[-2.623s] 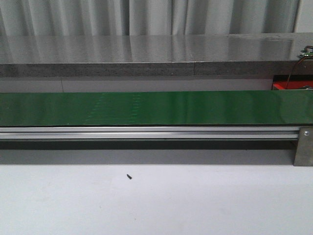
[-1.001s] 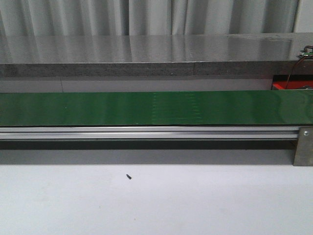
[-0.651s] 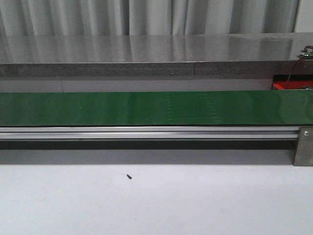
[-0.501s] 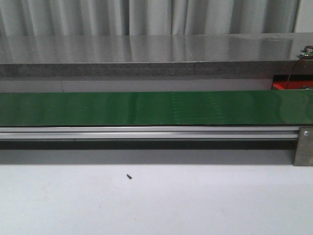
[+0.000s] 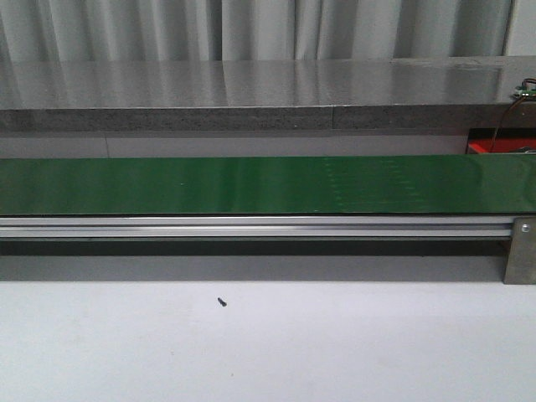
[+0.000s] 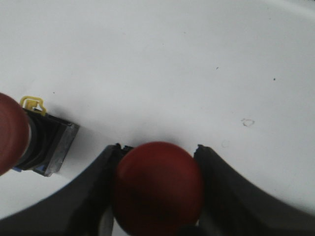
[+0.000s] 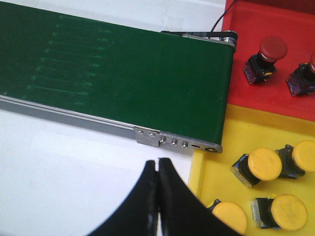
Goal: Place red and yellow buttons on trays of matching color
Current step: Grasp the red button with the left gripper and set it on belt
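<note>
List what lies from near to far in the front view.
White table with a small dark speck → aluminium rail → green conveyor belt → grey stone counter → pleated curtain.

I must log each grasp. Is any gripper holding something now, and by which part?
The left gripper holds a red button by its round cap, one finger on each side. The right gripper is shut on nothing.

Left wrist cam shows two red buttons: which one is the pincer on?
The red button between the left pincer fingers, which close on both its sides. The other red button lies apart on the white table, outside the fingers.
</note>
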Robot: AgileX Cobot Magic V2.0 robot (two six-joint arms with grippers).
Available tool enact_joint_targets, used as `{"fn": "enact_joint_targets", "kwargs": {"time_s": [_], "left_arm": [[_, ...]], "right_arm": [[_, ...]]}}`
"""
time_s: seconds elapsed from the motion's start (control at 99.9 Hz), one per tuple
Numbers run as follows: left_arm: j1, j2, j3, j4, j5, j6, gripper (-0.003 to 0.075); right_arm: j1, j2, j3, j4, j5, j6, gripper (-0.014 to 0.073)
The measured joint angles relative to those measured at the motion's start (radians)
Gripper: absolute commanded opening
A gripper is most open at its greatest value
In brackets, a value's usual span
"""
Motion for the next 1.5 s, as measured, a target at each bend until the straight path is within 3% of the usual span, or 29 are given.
{"fn": "enact_joint_targets", "kwargs": {"time_s": [0.561, 0.811, 1.081, 1.502], "left_arm": [[-0.019, -0.329, 0.044, -0.076, 0.204, 0.002, 0.0050], [-0.097, -0.473, 0.222, -0.079, 0.169, 0.010, 0.0050], [-0.183, -0.490, 0.365, -0.080, 0.118, 0.019, 0.0050], [-0.201, -0.490, 0.484, -0.086, 0.022, 0.020, 0.0055]], "right_arm": [[0.000, 0.000, 0.000, 0.000, 0.000, 0.000, -0.0068], [0.000, 0.000, 0.000, 0.000, 0.000, -0.001, -0.0068], [0.000, 0.000, 0.000, 0.000, 0.000, -0.001, -0.0068], [0.000, 0.000, 0.000, 0.000, 0.000, -0.001, -0.0068]]}}
